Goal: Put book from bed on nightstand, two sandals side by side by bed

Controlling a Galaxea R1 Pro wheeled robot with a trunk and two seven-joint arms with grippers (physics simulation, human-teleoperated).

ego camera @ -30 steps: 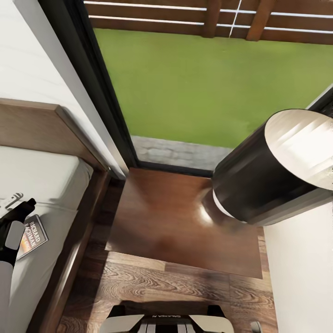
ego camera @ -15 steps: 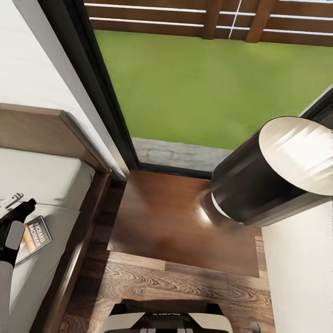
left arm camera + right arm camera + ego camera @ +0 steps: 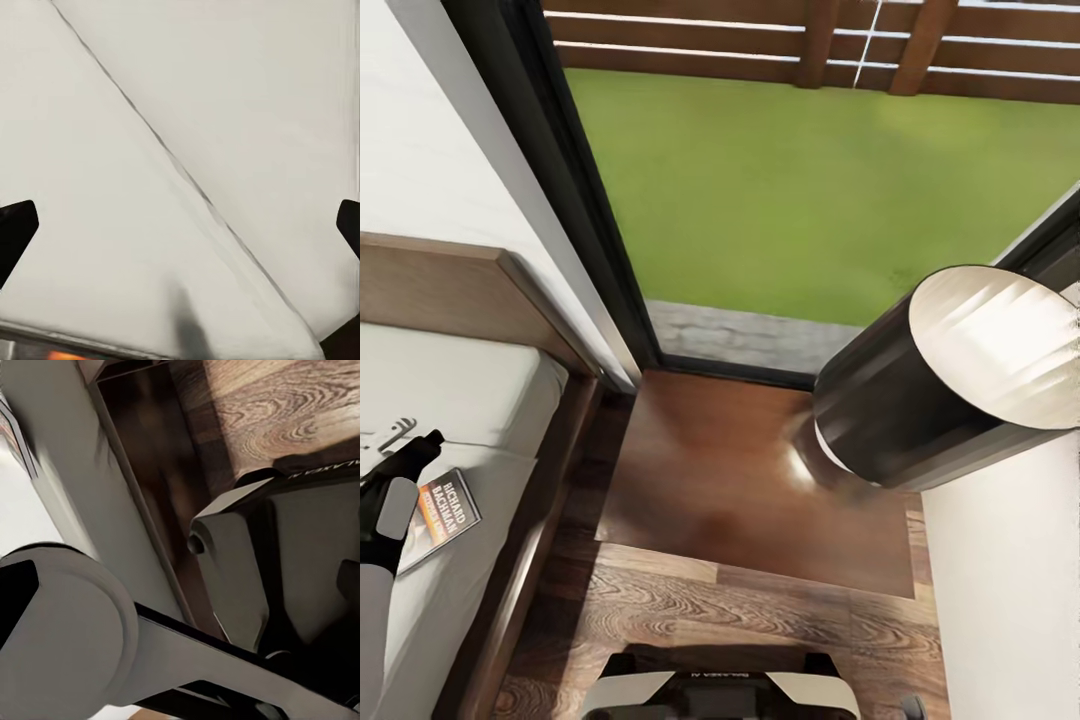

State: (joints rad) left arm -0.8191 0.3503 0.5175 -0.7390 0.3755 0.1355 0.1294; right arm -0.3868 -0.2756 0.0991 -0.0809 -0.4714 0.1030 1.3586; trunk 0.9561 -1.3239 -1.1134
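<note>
Well, I see my left gripper point(image 3: 180, 225) spread wide over the light grey mattress of the dark-framed bed point(image 3: 470, 400), the small dark paperback book with the orange band point(image 3: 445, 512) lying just beside it near the mattress edge. Beside the bed, the glossy dark brown nightstand point(image 3: 750, 480) has a bare top (a large black cylindrical lamp point(image 3: 950, 375) crowds its right side). My right gripper's state I cannot tell.

Book point(image 3: 448, 508) flat on bed point(image 3: 450, 400) beside nightstand point(image 3: 750, 480)

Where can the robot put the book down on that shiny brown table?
The nightstand top looks bare from its edge nearest the bed across the middle. It is crowded on the far side, where a black cylinder hangs over it.
</note>
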